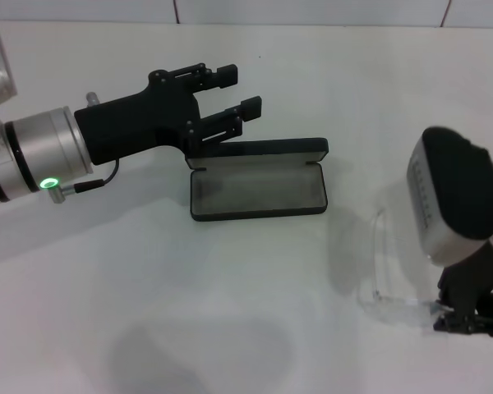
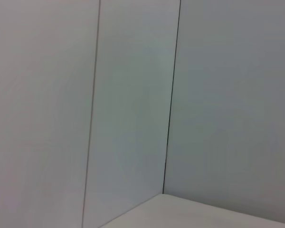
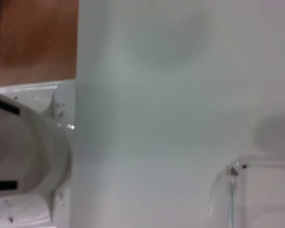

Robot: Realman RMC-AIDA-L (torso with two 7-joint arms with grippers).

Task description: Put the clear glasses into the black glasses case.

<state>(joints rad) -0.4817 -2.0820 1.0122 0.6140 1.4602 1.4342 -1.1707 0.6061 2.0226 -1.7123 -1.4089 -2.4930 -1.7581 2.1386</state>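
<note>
Head view: right tool [image 1: 468,322] is low at the near right of the table [image 1: 148,287], fingertips at the lens front of the glasses [image 1: 380,263]. Whether its fingers have closed on the frame cannot be told; the wrist housing hides most of them. Left tool [image 1: 230,94] hangs over the far left corner of the case [image 1: 259,187], fingers spread apart and holding nothing.

Glasses lie on the table just right of the case and apart from it, lens standing on edge, one arm running toward the far side of the table. Right wrist view shows a hinge and clear arm [image 3: 232,190] close below the camera.

Case lies open, lid folded back on the far side, grey lining exposed and empty.

Assessment: glasses are light, smooth plastic, likely slippery and prone to flex or twist. The hinge corner is the stiffest hold; a thin arm alone may bend or swing.
</note>
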